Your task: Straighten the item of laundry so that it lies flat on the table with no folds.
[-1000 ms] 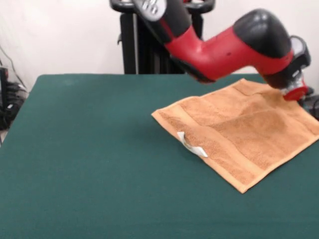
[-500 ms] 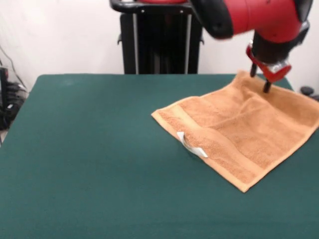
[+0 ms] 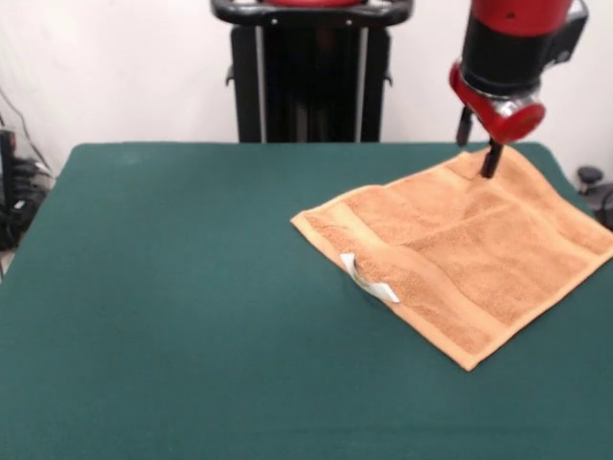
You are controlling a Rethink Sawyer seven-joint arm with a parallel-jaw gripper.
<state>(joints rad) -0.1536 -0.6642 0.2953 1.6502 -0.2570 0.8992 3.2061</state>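
The orange-tan towel (image 3: 460, 244) lies spread out on the right part of the dark green table (image 3: 172, 287), turned like a diamond. Its border bands show along the near-left side, and its white loop tag (image 3: 370, 278) sticks out there beside a slight ripple. My gripper (image 3: 478, 144) hangs from the red wrist, pointing down over the towel's far corner. Its two dark fingers (image 3: 491, 159) stand apart and hold nothing; both tips are well above the cloth.
The black pedestal (image 3: 302, 77) stands behind the table's far edge. Dark cables (image 3: 14, 201) lie off the left edge, and a dark object (image 3: 589, 177) sits off the right edge. The towel's right corner reaches the picture's right edge.
The arm has swung up from lying low across the towel's far side to upright. The gripper now points down over the far corner, and the towel has barely shifted.
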